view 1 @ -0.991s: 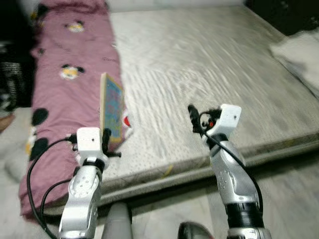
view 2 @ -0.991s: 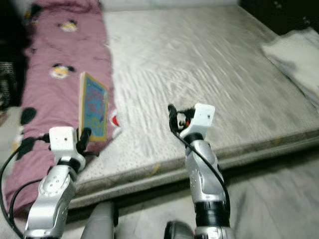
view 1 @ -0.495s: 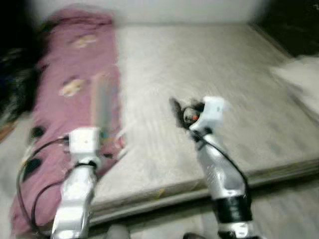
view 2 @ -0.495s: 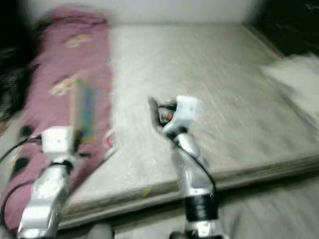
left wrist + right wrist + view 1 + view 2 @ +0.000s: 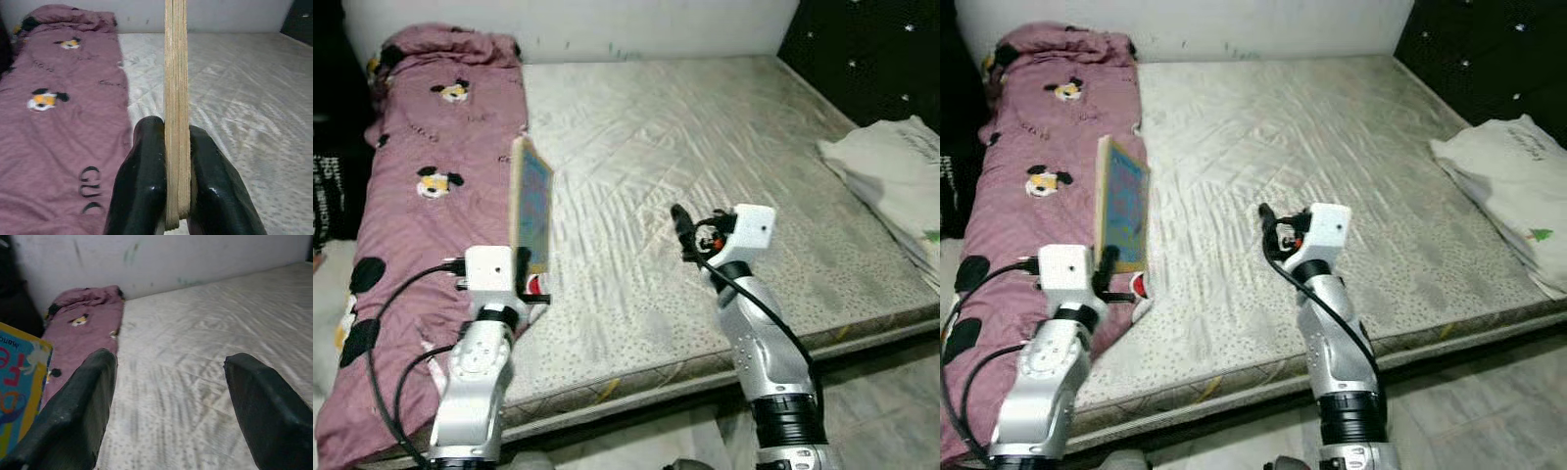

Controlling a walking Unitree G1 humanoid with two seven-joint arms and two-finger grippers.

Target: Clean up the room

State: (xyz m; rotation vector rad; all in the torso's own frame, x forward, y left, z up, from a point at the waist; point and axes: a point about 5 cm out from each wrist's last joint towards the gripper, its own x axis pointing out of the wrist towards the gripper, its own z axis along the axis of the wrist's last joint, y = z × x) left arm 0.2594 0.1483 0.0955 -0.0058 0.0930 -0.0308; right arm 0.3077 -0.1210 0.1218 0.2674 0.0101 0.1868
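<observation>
Left wrist view shows your left gripper pinching the book upright by its lower edge, above the pink quilt. Keep it vertical as you carry; your right gripper, well to the right of it, is spread wide, empty.

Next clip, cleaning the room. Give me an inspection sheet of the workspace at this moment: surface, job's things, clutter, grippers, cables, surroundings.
Surface: bare mattress, wrinkled, pale grey, on a low frame.
Job's things: book held upright on edge, blue and yellow cover facing the robot's right.
Clutter: pink cartoon blanket lying along the mattress's left side; folded white cloth at its right edge.
Grippers: left gripper shut on the book's lower edge; right gripper open, holding nothing, above the mattress.
Cables: black cable looping off the left wrist; another along the right forearm.
Surroundings: white wall at the far end; dark padded panel on the right; grey floor in front.
</observation>
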